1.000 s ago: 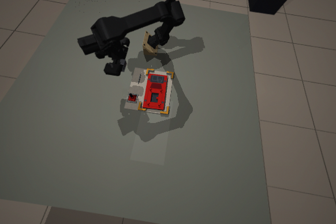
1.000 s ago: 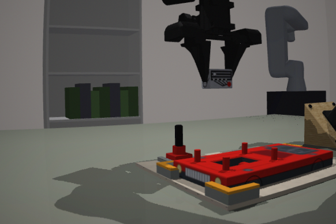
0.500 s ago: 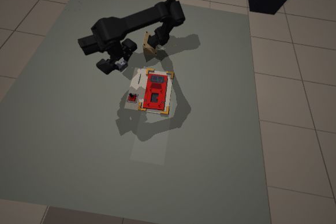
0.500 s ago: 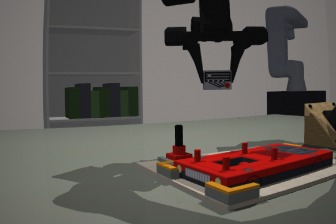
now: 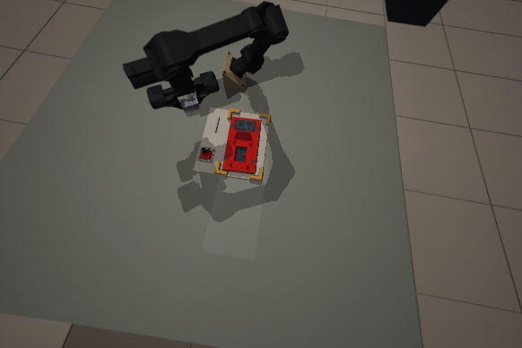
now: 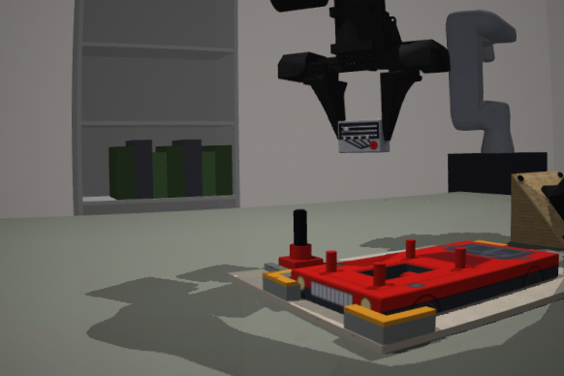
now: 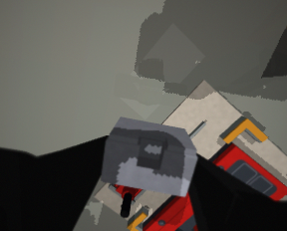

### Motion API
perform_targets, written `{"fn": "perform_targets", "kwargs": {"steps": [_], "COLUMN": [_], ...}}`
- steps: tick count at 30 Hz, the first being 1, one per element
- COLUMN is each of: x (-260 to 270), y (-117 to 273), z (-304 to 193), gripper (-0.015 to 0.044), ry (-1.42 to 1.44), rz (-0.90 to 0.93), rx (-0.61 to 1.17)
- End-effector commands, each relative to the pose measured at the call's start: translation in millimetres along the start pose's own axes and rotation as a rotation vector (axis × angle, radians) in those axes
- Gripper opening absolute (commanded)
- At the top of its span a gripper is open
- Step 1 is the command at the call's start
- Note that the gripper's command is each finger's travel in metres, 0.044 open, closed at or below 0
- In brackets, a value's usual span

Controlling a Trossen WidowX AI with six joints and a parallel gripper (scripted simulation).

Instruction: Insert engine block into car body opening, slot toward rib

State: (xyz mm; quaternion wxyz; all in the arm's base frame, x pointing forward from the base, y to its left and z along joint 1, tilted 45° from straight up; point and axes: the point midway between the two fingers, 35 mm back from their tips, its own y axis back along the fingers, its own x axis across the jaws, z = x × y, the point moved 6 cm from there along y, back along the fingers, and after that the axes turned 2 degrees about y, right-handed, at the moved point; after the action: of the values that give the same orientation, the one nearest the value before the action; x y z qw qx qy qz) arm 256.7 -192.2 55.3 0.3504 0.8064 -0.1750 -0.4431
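Observation:
The grey engine block [image 5: 190,104] [image 6: 363,144] [image 7: 171,161] is clamped between the two fingers of my gripper [image 5: 190,102] [image 6: 362,136] [image 7: 147,148]. It hangs high in the air, clear of the car and off to its left in the top view. Its striped face with a red dot shows in the exterior view; a square recess shows on top in the wrist view. The red car body [image 5: 242,168] [image 6: 436,279] [image 7: 174,213] lies flat. Its opening [image 5: 239,153] [image 6: 392,270] is empty, with a small red rib [image 5: 245,155] inside. The block's underside is hidden.
The pale base board [image 5: 216,136] [image 6: 310,309] [image 7: 188,115] carries orange-topped corner brackets [image 5: 256,176] [image 6: 388,313] [image 7: 247,126] around the car. A red piece with an upright black handle [image 5: 205,153] [image 6: 299,227] [image 7: 127,204] stands beside it. A wooden wedge [image 5: 233,80] [image 6: 530,220] stands behind the board.

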Motion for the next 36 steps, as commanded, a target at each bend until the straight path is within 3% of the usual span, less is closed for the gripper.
{"fn": "perform_targets", "kwargs": {"steps": [1, 25, 36], "x": [0.1, 0.1, -0.2], "y": [-0.8, -4.2, -19.8], "z": [-0.5, -0.6, 0.2], "gripper": [0.0000, 0.0000, 0.0000], "ry": [-0.156, -0.988, -1.109], "rz": [0.001, -0.002, -0.002], "rx": [0.005, 0.005, 0.005]}}
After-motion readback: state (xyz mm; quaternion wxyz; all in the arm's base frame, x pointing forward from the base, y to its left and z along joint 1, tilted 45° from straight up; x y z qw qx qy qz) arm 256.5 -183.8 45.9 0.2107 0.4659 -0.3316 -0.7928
